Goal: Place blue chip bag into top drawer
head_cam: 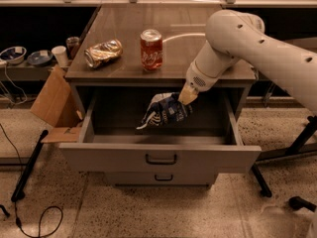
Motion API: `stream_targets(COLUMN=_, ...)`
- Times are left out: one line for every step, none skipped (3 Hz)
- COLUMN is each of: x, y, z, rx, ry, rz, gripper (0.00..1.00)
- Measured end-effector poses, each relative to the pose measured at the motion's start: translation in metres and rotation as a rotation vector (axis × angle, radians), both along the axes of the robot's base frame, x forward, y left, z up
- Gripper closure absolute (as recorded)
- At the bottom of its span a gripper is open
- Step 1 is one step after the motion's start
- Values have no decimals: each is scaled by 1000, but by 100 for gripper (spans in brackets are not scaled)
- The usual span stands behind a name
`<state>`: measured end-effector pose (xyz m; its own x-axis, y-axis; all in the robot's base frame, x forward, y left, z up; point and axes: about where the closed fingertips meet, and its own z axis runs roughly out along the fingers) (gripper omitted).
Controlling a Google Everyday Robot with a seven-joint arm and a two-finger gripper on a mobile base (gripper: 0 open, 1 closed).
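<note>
The blue chip bag, crumpled navy foil with white patterning, hangs inside the open top drawer, over its middle. My gripper is shut on the bag's upper right edge and reaches down from the right, below the counter's front edge. The drawer is pulled fully out, with a dark curved handle on its flat grey front. Whether the bag touches the drawer floor cannot be told.
A crushed gold can and a red soda can stand on the counter top. The smaller lower drawer is closed. A cardboard box leans at the left. A black stand leg is at right.
</note>
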<state>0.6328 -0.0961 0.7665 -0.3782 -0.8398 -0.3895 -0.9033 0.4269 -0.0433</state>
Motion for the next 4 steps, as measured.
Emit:
stream_targets(x=-4, y=-5, z=-16, rx=-22, ry=49, rz=-20, gripper=100)
stream_targets(x=-17, y=-20, z=-36, rx=-53, ry=116, rz=-59, gripper=100)
stream_targets(x=-28, y=-32, z=-46, rx=-68, ry=152, rz=-89, gripper=100)
stream_targets(x=-42, y=-50, z=-56, rx=-92, ry=191, rz=-142, gripper=100)
